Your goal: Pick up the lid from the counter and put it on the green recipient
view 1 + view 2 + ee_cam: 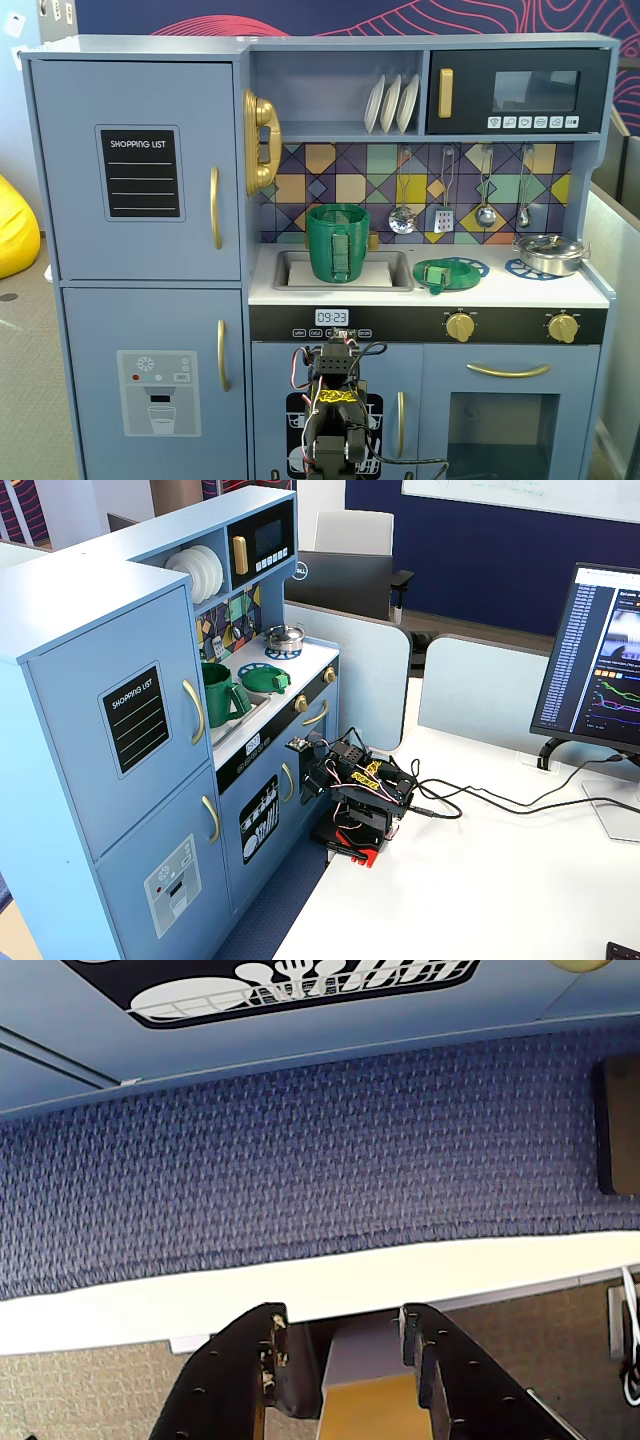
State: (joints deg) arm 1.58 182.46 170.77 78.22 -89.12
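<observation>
The green lid (440, 275) lies flat on a blue burner ring on the white counter (520, 290), right of the sink; it also shows in a fixed view (266, 678). The tall green recipient (338, 243) stands upright in the sink, open on top, and also shows in a fixed view (220, 693). My arm (335, 440) is folded low in front of the kitchen's lower doors, well below the counter. In the wrist view my gripper (342, 1318) points down at the white table edge and blue carpet, with jaws apart and nothing between them.
A silver pot (548, 253) with its lid sits on the right burner. Utensils hang on the back wall above the counter. The arm's base stands on a white table (500, 880) with cables and a monitor (600, 660). Blue carpet (300, 1160) lies between table and kitchen.
</observation>
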